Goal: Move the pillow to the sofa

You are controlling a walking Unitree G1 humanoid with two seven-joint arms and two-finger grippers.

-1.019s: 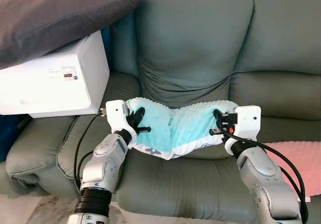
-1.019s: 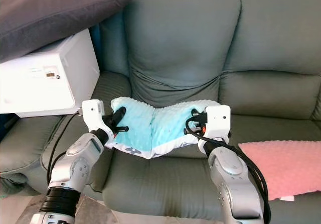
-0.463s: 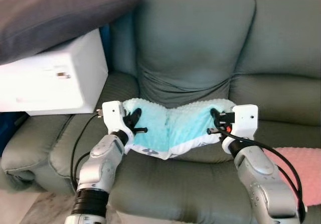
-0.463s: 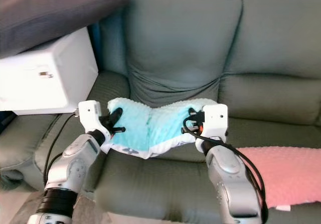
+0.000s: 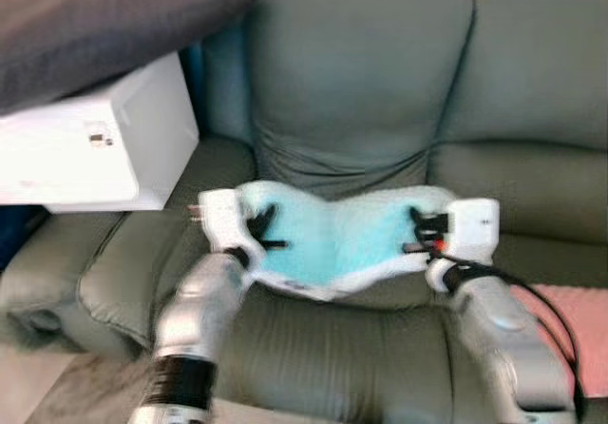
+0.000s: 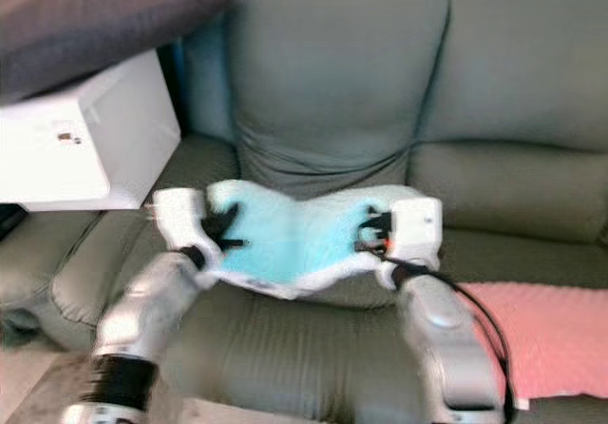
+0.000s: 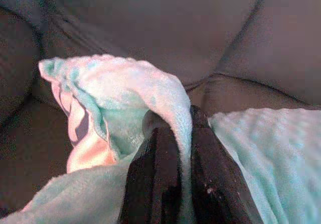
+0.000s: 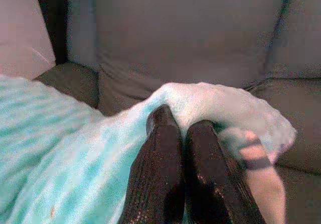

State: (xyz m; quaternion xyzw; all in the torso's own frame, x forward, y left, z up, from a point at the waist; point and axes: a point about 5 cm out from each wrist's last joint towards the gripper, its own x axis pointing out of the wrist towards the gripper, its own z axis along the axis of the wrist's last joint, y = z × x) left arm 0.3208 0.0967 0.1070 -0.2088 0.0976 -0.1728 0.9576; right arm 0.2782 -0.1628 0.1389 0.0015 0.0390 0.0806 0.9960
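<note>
Grey-green upholstery spreads across our view: the sofa [image 5: 361, 72], with its plump back cushions and creased seat, is the landmark for everything else. Beyond the sofa's left arm stands a white box-like appliance [image 5: 90, 139] with a dark grey cushion [image 5: 104, 15] slumped on top.

Over the sofa's seat, toward its left side, our left pincer [image 5: 263, 231] is clenched on one edge of the pillow [image 5: 332, 239]; in the wrist view its black fingers [image 7: 153, 179] pinch a fold of the fabric between them. The pillow hangs slack between our two arms, in front of the sofa's backrest and just above the seat cushion. At its other edge our right pincer [image 5: 425, 232] is likewise clamped shut on a bunched corner, fingers [image 8: 158, 169] pressed together over the cloth. Further right, on the sofa's seat, lies a pink blanket [image 6: 546, 334].

Compared with a second ago, the whole picture has shifted and blurred, so we judge that we are moving sideways to the right; the pillow sits in the same grip between the same pincers. That puts us close to the drop, we think, with only lowering and letting go left.

The pillow is mint-green, nubbly with raised dots, soft and limp, white-edged, sagging into a shallow saddle.
</note>
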